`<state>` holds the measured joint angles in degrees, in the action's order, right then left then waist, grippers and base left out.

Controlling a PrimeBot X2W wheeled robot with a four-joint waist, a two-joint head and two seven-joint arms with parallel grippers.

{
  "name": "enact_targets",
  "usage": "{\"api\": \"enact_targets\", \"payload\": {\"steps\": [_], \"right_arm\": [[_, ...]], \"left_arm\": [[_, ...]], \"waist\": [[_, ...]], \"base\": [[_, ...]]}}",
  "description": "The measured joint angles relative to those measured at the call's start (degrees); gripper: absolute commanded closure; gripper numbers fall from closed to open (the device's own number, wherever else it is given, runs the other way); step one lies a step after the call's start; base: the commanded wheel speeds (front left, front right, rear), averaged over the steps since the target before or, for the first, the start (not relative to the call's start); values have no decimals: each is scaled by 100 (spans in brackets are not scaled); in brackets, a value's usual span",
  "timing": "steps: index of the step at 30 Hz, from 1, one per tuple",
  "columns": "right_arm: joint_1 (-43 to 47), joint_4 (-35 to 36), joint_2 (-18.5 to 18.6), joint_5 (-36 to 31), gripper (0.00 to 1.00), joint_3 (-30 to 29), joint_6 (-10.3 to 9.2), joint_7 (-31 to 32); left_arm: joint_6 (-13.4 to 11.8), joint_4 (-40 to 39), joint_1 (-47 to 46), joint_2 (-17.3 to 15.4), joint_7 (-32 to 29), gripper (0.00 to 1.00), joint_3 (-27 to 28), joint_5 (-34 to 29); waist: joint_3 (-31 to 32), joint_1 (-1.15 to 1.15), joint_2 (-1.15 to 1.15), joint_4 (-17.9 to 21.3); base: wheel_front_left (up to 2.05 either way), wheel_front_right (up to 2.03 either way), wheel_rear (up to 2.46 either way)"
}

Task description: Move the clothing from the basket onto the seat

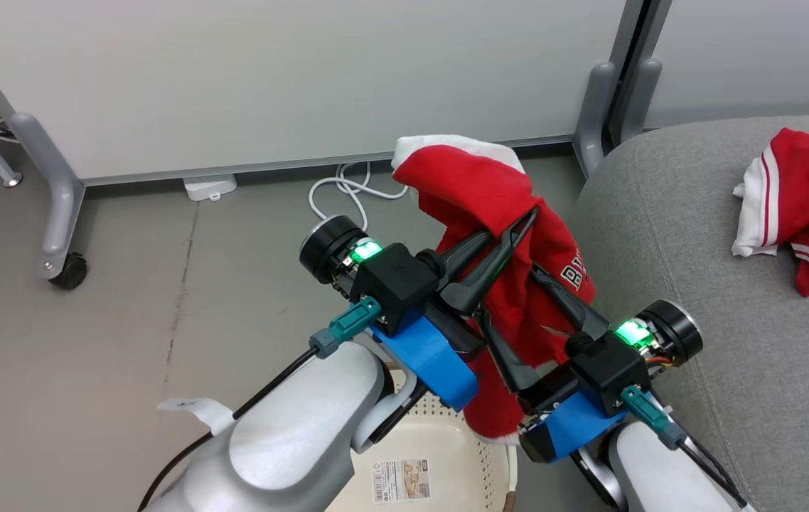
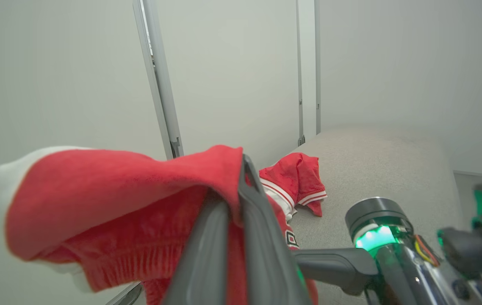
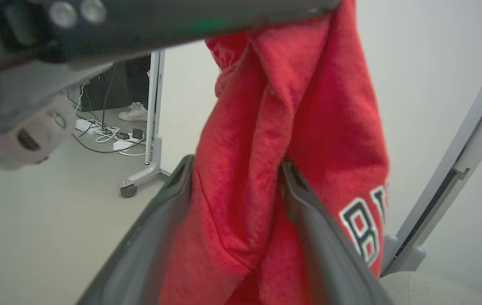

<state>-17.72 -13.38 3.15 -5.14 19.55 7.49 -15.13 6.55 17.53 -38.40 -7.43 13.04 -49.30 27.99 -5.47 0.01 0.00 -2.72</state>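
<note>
The left end effector [image 1: 529, 217] is clamped together on a soft bright red fabric garment with white trim and white lettering [image 1: 475, 185], which is pinched near its upper part and hangs in the air beside the sofa, not on it. The fabric drapes over the closed fingers. The white-trimmed end pokes past the fingertips towards the pale partition panels [image 1: 305, 71].

The right end effector [image 1: 509, 295] stands with its fingers wide apart, one on each side of the hanging cloth. The right wrist view shows the red fabric [image 3: 292, 97] running down between them.

There are two red garments. The second, a crumpled red garment with red-and-white striped trim [image 1: 802, 192], lies on the large grey woven-fabric sofa [image 1: 696, 235], well apart from both end effectors. One cream-white perforated plastic basket [image 1: 468, 455] sits below the arms, with a label sticker on its bottom.

The held garment's long axis runs from the white end by the panels down to its lower hem, which reaches the basket's edge in the head view; I cannot tell whether it touches. Its lettering faces the sofa side. The garment on the sofa is bunched, with its striped edge towards the robot's left.
</note>
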Motion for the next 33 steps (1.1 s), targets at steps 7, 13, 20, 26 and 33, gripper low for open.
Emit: {"api": "enact_targets", "payload": {"steps": [7, 13, 20, 26, 33], "right_arm": [[-157, -256, -20, 266, 44, -168, 0, 0], [-260, -304, -20, 414, 100, -136, 0, 0], [-263, -348, -20, 457, 100, -125, 0, 0], [-260, -374, -20, 502, 100, -92, 0, 0], [-260, -399, -21, 587, 100, -36, 0, 0]], "left_arm": [[-48, -34, -38, 89, 24, 100, -58, -1], [-54, -16, -38, 130, 54, 100, -107, 7], [-54, 64, -35, 134, 100, 100, -108, 24], [-65, 105, -17, 134, 120, 100, -111, 25], [-64, 159, -16, 125, 126, 100, -137, 34]], "waist": [[-137, 0, 0, -63], [-184, 0, 0, -80], [-139, 0, 0, -80], [-98, 0, 0, -64], [-84, -1, 0, -58]], "base": [[0, 0, 0], [0, 0, 0], [0, 0, 0], [0, 0, 0], [0, 0, 0]]}}
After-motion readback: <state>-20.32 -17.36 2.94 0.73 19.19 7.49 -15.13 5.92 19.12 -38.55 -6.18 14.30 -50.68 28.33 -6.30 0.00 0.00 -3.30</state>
